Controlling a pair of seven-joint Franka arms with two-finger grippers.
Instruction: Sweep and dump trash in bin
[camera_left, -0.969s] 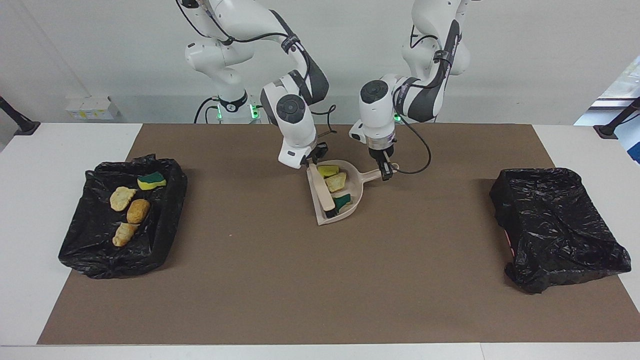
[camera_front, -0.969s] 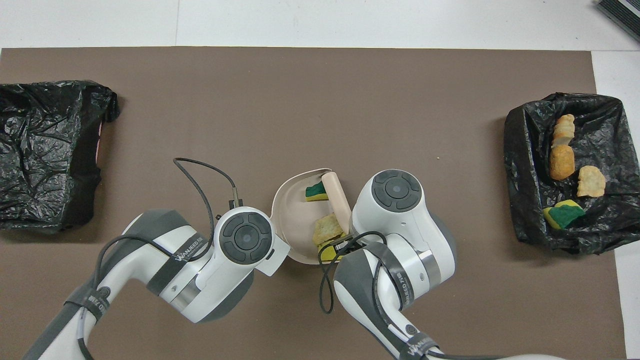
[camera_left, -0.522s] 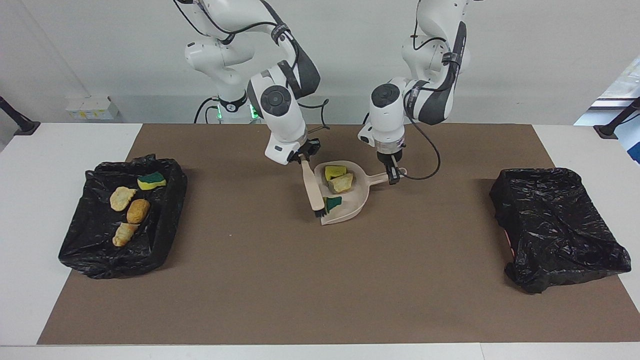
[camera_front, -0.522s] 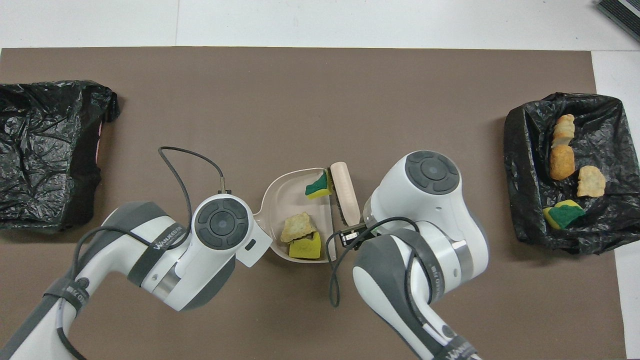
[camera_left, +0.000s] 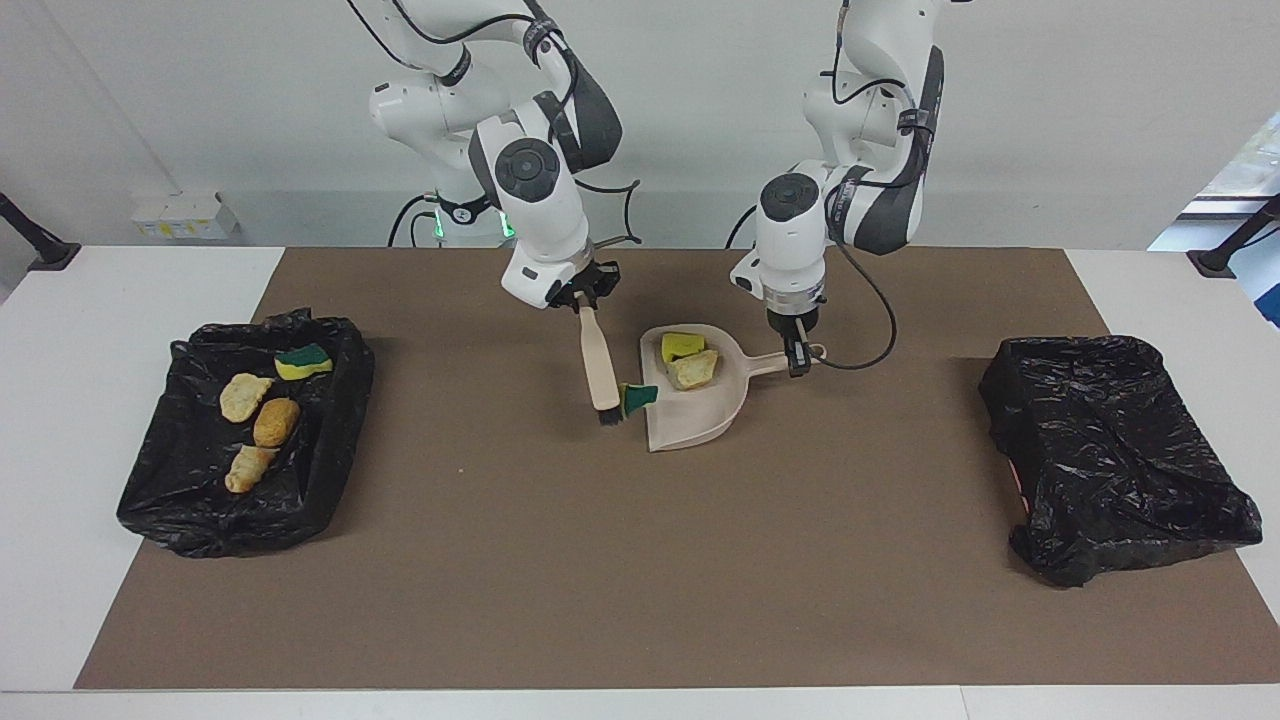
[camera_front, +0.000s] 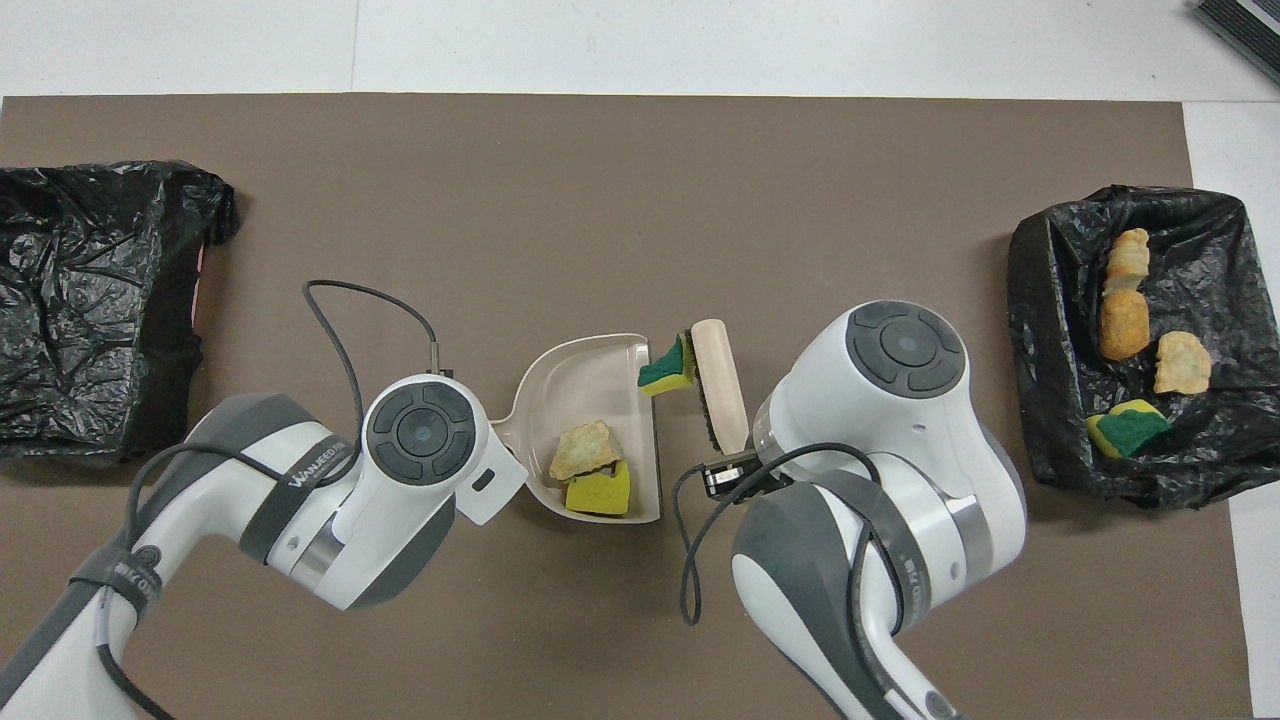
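Trash: seven small scraps in total. Four lie in the black-bag-lined bin (camera_left: 245, 430) at the right arm's end of the table: three tan bread-like chunks (camera_left: 258, 421) and one yellow sponge bit with a green face (camera_left: 303, 361). Two lie inside the beige plastic dustpan (camera_left: 700, 415) at the middle of the brown mat (camera_left: 640, 560): one plain yellow sponge bit (camera_left: 681, 345) and one tan chunk (camera_left: 694, 369), touching each other. The seventh, a green-faced sponge bit (camera_left: 638, 397), sits at the dustpan's open edge, against the bristles of the beige brush (camera_left: 598, 365).

Bins: two. The second black-bag-lined bin (camera_left: 1115, 455), at the left arm's end, shows no scraps.

Grippers: two. The left gripper (camera_left: 797, 350) is clenched on the dustpan's handle. The right gripper (camera_left: 583, 297) is clenched on the top of the brush handle, with the brush hanging at a slant just beside the dustpan.
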